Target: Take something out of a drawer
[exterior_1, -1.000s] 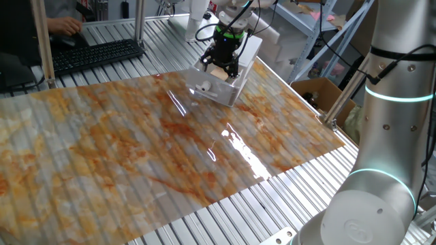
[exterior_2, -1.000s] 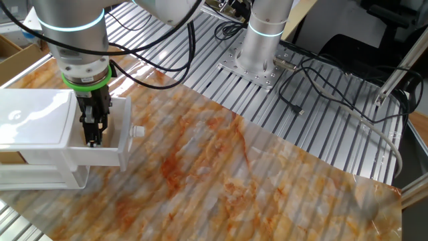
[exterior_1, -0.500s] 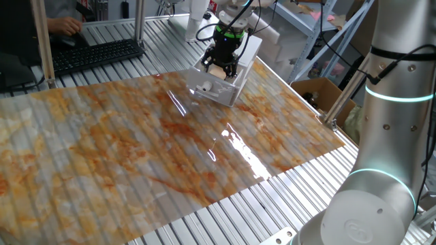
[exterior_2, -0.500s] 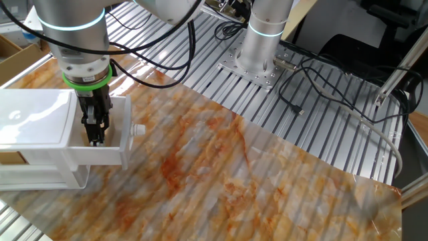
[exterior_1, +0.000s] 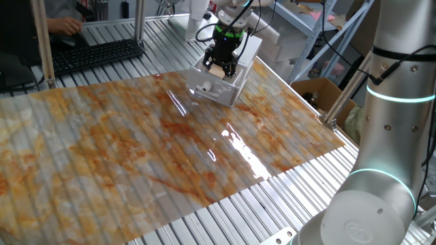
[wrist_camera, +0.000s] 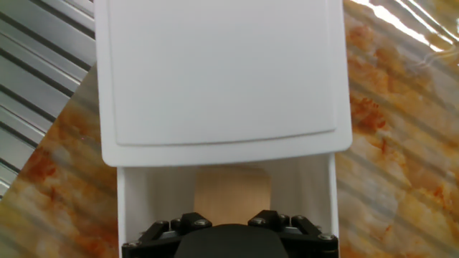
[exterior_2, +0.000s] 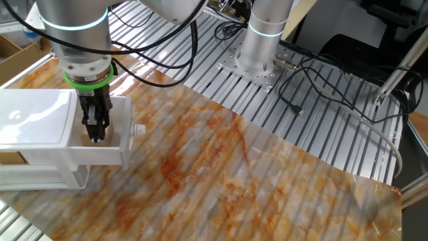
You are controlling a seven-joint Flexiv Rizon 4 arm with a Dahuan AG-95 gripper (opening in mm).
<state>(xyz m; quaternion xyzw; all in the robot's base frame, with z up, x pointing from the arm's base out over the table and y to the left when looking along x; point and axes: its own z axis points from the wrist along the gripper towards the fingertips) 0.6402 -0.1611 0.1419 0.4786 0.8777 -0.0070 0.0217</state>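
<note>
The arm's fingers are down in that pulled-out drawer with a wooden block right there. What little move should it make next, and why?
Probably lift straight up. The gripper reaches into the open drawer, and in the hand view the wooden block sits right at its fingers, seemingly between them. Whether they have closed on it is not visible, so a slow, short rise would show that.

Can't see tool point(wrist_camera: 229, 231) tips, cut off by hand view's bottom edge; cube point(wrist_camera: 232, 192) partly hidden under it, grip unclear.

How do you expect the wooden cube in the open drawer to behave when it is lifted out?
The wooden cube looks rigid, so it probably won't deform. Its flat faces should suit the tool and resist rolling. It seems small, likely light.
</note>
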